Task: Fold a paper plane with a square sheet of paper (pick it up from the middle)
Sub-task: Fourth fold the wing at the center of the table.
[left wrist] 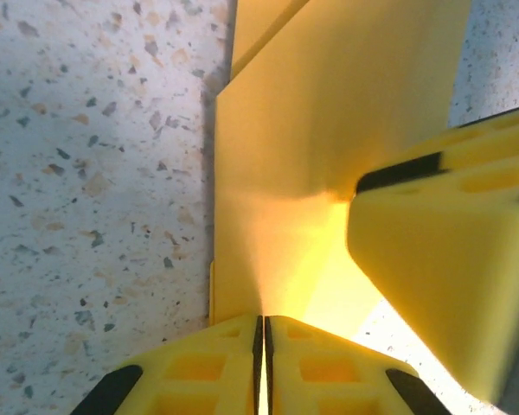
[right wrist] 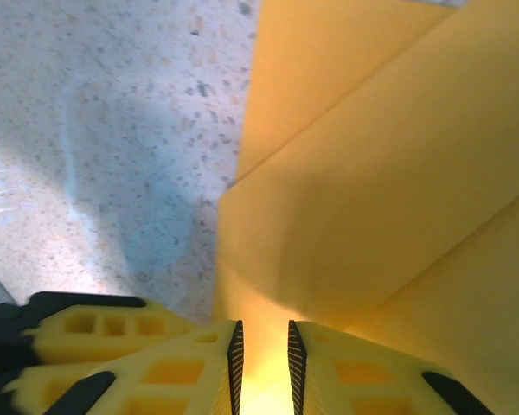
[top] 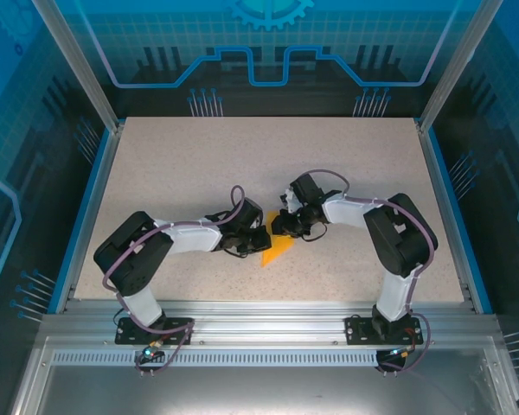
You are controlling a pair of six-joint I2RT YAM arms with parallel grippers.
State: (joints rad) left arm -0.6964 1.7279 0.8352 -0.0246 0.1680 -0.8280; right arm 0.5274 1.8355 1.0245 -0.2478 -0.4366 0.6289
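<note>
Near the centre of the top external view, the left gripper and the right gripper are meeting tip to tip over the speckled table. The orange-yellow sheet of paper is sitting between them, with a pointed part projecting toward the lower left of the frame. Whether the sheet is resting on the table or hanging clear of it cannot be told. Both arms are reaching inward from their bases at the bottom of the frame. At the bottom edge of the left wrist view, the left gripper's two yellow fingers are pressing together with only a hairline slit between them. The sheet is running into that slit, so this gripper is clamping the sheet. From there the sheet is extending to the top of the frame, where one layer is lying over another. At the right of the same view, a yellow finger of the right gripper is touching the sheet. At the bottom edge of the right wrist view, the right gripper's fingers are standing a narrow gap apart. The folded sheet is filling that gap, but this gripper is not yet gripping it. A diagonal layer edge is crossing the sheet toward the upper right of that frame.
</note>
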